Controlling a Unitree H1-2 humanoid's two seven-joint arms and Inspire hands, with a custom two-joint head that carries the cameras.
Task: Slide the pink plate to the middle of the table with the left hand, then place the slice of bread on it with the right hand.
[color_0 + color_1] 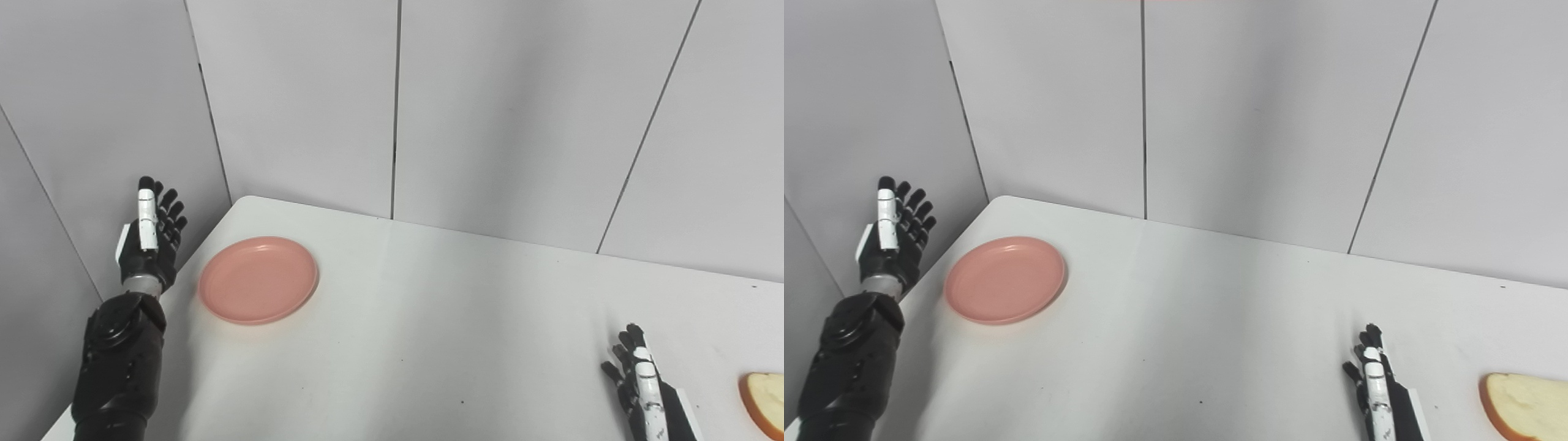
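Observation:
The pink plate [258, 280] lies flat near the table's far left corner, with nothing on it. My left hand [150, 236] is raised just off the table's left edge, to the left of the plate and apart from it, open with fingers stretched upward. At the near right edge lies the slice of bread [1526, 406], pale with a brown crust, partly cut off by the frame. My right hand [1375, 386] rests low at the near right, to the left of the bread and not touching it, open and holding nothing.
The white table [429, 318] has grey panel walls [490, 110] close behind it and along its left side. The left wall stands right behind my left hand. A few small dark specks mark the tabletop.

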